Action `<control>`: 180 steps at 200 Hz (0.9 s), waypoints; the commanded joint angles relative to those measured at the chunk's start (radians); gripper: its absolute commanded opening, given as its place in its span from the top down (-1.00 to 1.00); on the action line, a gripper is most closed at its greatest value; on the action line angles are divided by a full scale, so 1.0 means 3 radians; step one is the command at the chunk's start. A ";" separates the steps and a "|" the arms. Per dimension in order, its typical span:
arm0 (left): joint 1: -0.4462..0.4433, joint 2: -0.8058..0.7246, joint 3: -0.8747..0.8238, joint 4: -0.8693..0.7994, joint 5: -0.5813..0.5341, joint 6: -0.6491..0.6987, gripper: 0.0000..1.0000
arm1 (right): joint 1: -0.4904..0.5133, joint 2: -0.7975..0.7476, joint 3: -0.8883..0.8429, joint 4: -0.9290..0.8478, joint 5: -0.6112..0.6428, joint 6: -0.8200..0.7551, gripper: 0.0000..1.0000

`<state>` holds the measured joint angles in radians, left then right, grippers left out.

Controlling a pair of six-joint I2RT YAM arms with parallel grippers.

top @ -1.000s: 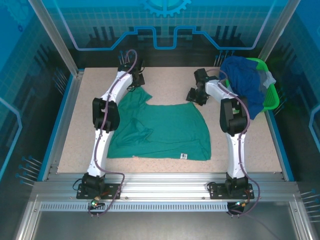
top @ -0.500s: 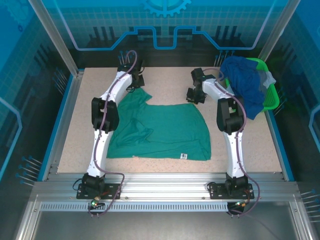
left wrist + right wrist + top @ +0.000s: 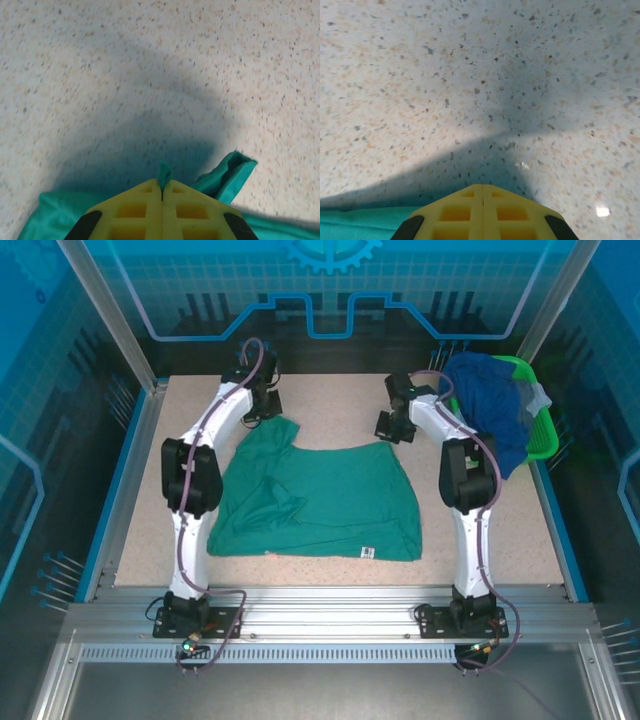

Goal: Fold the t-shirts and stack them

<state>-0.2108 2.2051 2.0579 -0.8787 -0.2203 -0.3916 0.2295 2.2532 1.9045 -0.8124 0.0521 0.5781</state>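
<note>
Two claws are placed at the far edge of the teal t-shirt, laid on the desk. Cloth is pinched by the left claw; the right claw is pressed together, hold unconfirmed. Further fold judged starting: corners to be drawn nearward evenly

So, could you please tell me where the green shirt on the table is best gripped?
By its far corners, from above: the green shirt lies flat, so only edges offer a pinch. The left gripper is shut on one.
</note>
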 commanded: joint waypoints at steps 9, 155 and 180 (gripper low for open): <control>-0.0001 -0.0622 -0.0707 0.0039 0.0245 -0.0113 1.00 | 0.0055 -0.0345 -0.0298 -0.0043 -0.0022 -0.0086 1.00; -0.0013 -0.2889 -0.3104 -0.0104 0.0336 -0.0690 1.00 | 0.0370 -0.1681 -0.2093 0.0095 0.0481 0.0044 1.00; -0.0018 -0.2977 -0.3229 -0.0163 0.0371 -0.0682 1.00 | 0.0422 -0.1791 -0.2247 0.0076 0.0527 0.0051 1.00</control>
<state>-0.2108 1.3491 1.1282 -0.8814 -0.1326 -0.5716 0.3370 1.7618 1.2694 -0.7807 0.1635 0.5785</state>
